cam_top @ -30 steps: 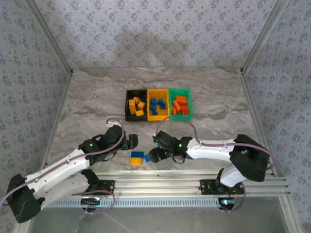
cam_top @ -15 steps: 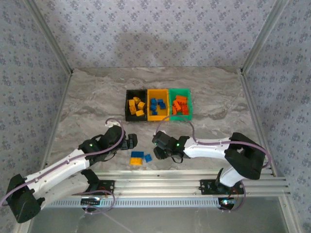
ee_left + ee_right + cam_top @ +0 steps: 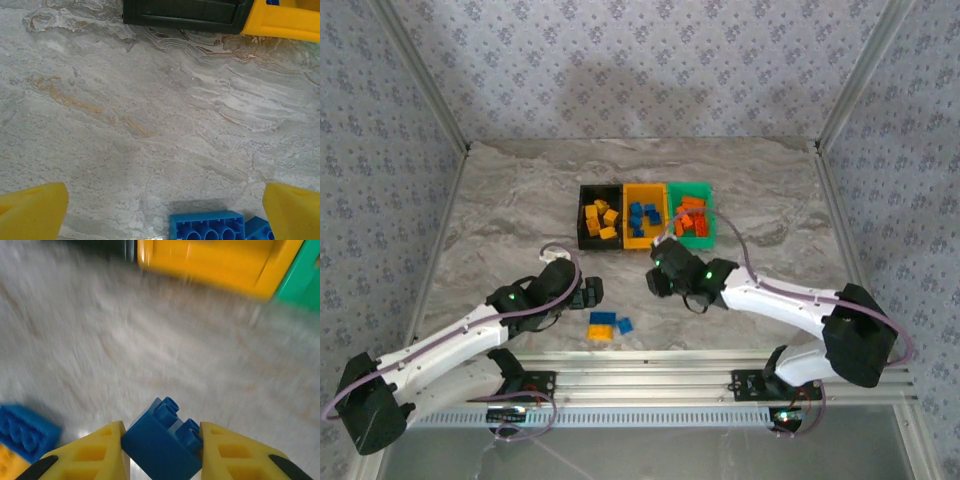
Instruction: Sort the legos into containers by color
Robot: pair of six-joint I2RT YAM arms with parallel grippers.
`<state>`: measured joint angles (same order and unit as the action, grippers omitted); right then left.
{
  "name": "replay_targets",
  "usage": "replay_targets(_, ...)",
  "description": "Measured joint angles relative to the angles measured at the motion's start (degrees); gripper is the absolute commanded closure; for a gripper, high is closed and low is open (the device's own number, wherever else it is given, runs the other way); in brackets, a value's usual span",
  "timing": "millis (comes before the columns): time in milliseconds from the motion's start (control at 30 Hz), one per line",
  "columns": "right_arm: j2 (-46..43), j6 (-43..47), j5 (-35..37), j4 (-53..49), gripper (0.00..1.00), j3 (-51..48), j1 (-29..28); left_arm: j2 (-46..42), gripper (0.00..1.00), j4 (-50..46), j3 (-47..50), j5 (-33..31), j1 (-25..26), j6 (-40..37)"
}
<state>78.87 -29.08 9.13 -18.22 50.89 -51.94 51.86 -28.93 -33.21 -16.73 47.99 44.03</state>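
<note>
Three bricks wait on the table (image 3: 500, 220); a fourth is in hand.
Your right gripper (image 3: 662, 277) has its jaws closed on a blue brick (image 3: 161, 440), just short of the yellow bin (image 3: 645, 243) that holds the sorted blue pieces (image 3: 642, 215). Sorted yellow pieces (image 3: 600, 218) lie in the black bin (image 3: 582, 215), orange pieces (image 3: 691, 220) in the green bin (image 3: 692, 241). Two loose blue bricks (image 3: 603, 318) and a loose yellow brick (image 3: 599, 334) lie beside your left gripper (image 3: 591, 292), whose jaws stand wide and empty.
</note>
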Motion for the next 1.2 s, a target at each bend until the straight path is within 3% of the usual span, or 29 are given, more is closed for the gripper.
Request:
replay_targets(233,12.6,2.8,0.0,1.7,0.67,16.5,9.3,0.0,0.00,-0.1,0.0,0.0,0.0,0.0)
replay_targets(433,27.3,3.5,-0.1,0.6,0.64,29.4,12.9,-1.4,0.00,-2.0,0.0,0.0,0.0,0.0)
replay_targets(500,30.9,3.7,-0.1,-0.2,0.57,32.6,13.5,-3.1,0.00,-2.9,0.0,0.0,0.0,0.0)
replay_targets(600,33.7,4.0,-0.1,-1.3,0.38,35.6,14.3,-5.6,0.00,-4.0,0.0,-0.1,0.0,0.0)
replay_targets(700,33.8,3.9,-0.1,-1.7,0.26,36.5,14.8,-6.8,0.00,-5.2,0.0,-0.6,0.0,0.0)
replay_targets(900,28.1,4.7,-0.4,-0.6,0.16,32.3,13.2,-8.1,0.00,-9.1,-1.0,-3.4,0.0,0.0)
replay_targets(1067,15.6,5.9,-1.7,1.5,0.09,21.6,5.9,-11.7,0.00,-13.1,-4.3,-8.3,0.0,0.1)
replay_targets(1133,12.9,6.8,-3.0,2.7,0.01,18.1,2.0,-13.5,0.00,-14.1,-5.7,-10.0,0.0,0.0)
replay_targets(1200,12.3,8.2,-4.3,2.8,0.00,15.7,-2.1,-14.7,0.00,-15.0,-7.0,-11.4,-0.1,0.0)
